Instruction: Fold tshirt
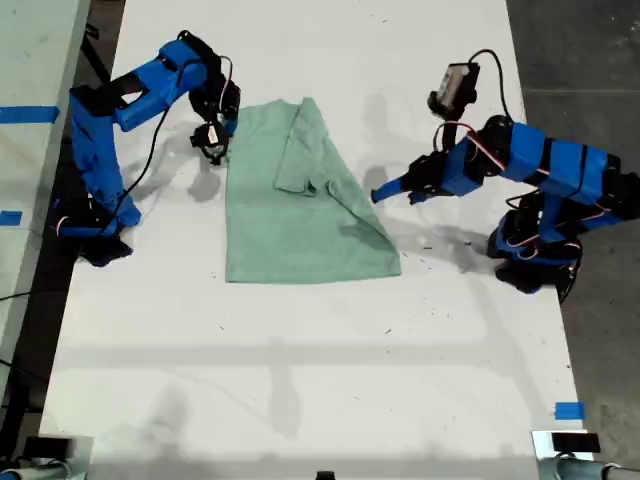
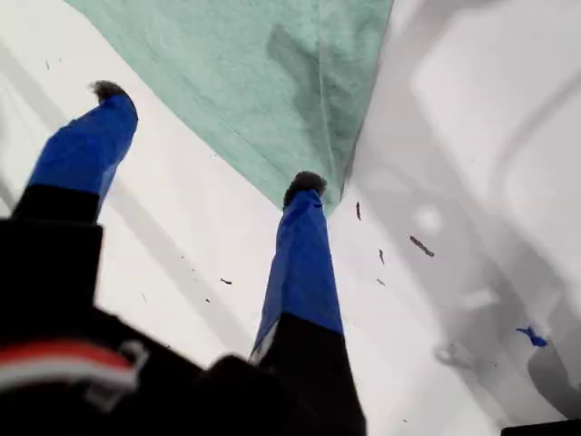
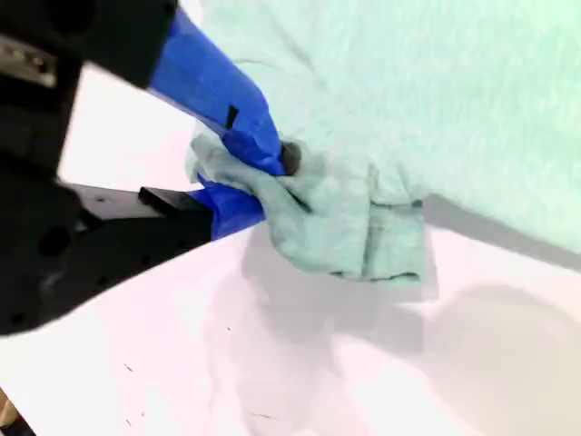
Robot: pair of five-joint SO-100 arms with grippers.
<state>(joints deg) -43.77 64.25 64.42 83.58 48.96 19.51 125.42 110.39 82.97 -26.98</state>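
the second end effector [image 3: 259, 168] was closed on the tshirt [image 1: 300, 195] edge at the exterior view's left; the first end effector [image 2: 204, 136] was held open beside its right corner.

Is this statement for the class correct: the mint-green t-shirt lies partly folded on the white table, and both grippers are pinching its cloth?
Not quite. Only my second gripper is shut on the t-shirt, bunching cloth at its edge, as the second wrist view shows. My first gripper is open, its fingertips clear of the cloth near a corner, as the first wrist view shows. The shirt does lie partly folded on the white table.
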